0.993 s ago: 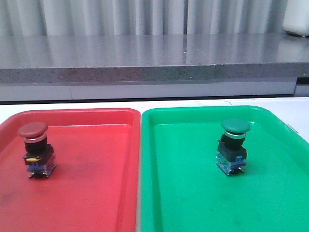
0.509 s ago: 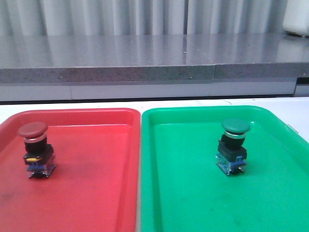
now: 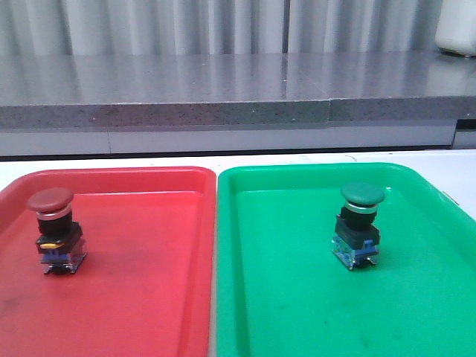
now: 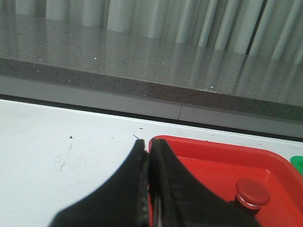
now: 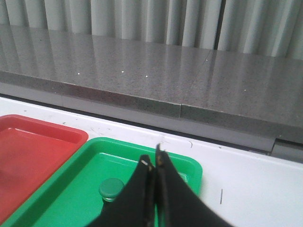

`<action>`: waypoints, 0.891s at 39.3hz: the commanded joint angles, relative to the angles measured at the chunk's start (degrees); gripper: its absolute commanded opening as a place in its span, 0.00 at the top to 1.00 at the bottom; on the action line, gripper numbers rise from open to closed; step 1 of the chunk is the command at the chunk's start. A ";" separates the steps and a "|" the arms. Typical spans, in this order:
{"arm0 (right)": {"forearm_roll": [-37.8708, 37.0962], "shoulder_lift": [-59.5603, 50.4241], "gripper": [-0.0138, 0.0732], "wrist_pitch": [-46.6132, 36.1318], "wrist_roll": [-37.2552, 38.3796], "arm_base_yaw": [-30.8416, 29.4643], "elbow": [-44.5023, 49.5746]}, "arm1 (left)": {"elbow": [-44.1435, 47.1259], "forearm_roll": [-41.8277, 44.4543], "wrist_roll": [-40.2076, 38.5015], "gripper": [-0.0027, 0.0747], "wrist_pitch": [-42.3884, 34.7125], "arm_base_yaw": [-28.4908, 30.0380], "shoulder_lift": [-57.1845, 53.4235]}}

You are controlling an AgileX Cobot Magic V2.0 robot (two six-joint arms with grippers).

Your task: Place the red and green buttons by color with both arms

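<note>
**Both buttons already sitting on matching trays, arms pulled back**

Closest to me: both pincers are pinched narrow, fingers pressed together with nothing between them. The left pincer (image 4: 148, 156) shows in front of the far left corner of the red tray (image 3: 149, 297), the right pincer (image 5: 155, 163) over the green tray (image 3: 297, 312).

The red button (image 3: 53, 230) stands upright toward the left side of the red tray; the green button (image 3: 360, 225) stands upright about mid-way across the green one. So color-wise it looks sorted to me.

If either needed moving, I'd guess they're light, hard little things. The domed cap looks slick, so I'd grab the blocky black-and-blue base or the silver collar under the cap. Top-heavy shape, probably tips easily.

Room: lots of bare tray floor around each button, raised rims all round, and the two trays sit just beside each other. Beyond them is white table (image 3: 111, 160), then a grey stone ledge (image 3: 223, 89) and curtains.
</note>
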 commanded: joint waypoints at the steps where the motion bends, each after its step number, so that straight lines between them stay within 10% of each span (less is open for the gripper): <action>1: -0.66 -0.61 0.98 -9.95 -3.34 -0.85 2.38 | 1.33 -0.43 -0.33 0.99 -4.91 -0.04 -0.95; 21: 2.43 -8.03 0.98 -11.98 -4.05 -23.44 19.99 | 1.33 -0.43 -0.33 0.99 -4.91 -0.04 -0.95; 35: 2.72 -8.03 0.98 -11.11 -4.05 -24.41 19.90 | 1.33 -0.43 -0.33 0.99 -4.91 -0.04 -0.95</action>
